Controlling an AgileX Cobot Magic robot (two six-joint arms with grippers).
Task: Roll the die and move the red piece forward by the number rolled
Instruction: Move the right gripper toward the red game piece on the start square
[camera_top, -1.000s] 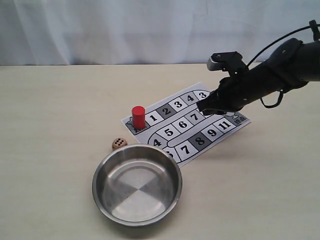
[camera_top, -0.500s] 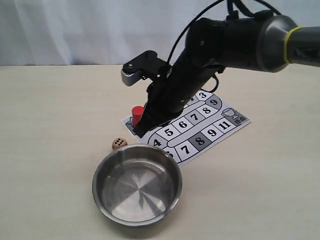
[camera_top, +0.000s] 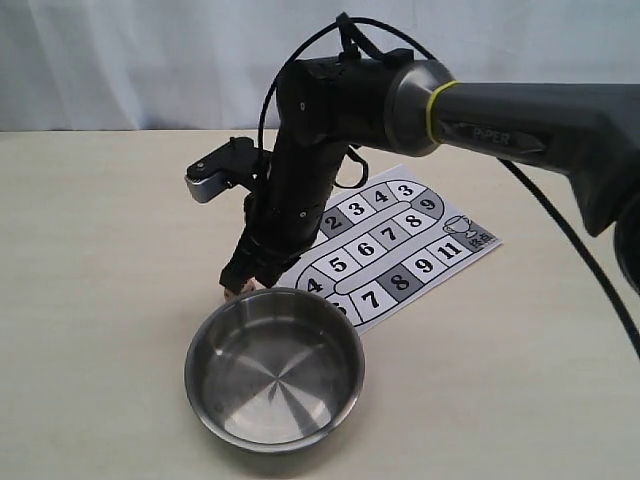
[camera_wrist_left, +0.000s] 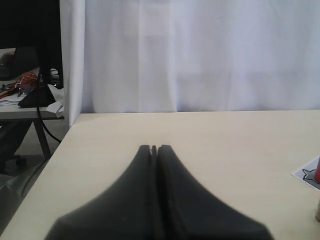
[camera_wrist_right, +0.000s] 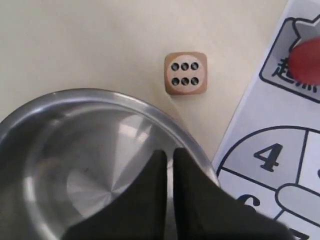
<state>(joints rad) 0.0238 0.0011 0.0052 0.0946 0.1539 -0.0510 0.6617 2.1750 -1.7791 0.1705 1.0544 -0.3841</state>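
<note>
Farthest left, the left hand (camera_wrist_left: 154, 148) hung over bare worktop (camera_wrist_left: 225, 140), its fingers pressed together on nothing, well away from the play.

Next came the die (camera_wrist_right: 185, 73), resting flat on the worktop just beside the rim of the steel bowl (camera_top: 191, 378), between the bowl and the start end of the board (camera_top: 440, 250). Its six face pointed up. As a cube it had no long axis. Its two rows of three pips ran crosswise to the slit between the right fingers, so its side faces sat about square to them.

The right hand (camera_wrist_right: 169, 152) had reached across the middle and hovered low, close to the die and over the bowl's edge, its fingers narrowed to a thin slit and holding nothing.

The step in hand looked like picking up the die for the roll. To do it well, the fingers would need to spread wider than the cube and centre over it. They should then descend straight and close on two opposite flat faces, not on corners. The nearby rim left little room, so a finger could catch it.

Further right, the red piece (camera_wrist_right: 306, 62) stood on the board's starting square, seen from above as a round top, so its long axis seemed vertical.
</note>
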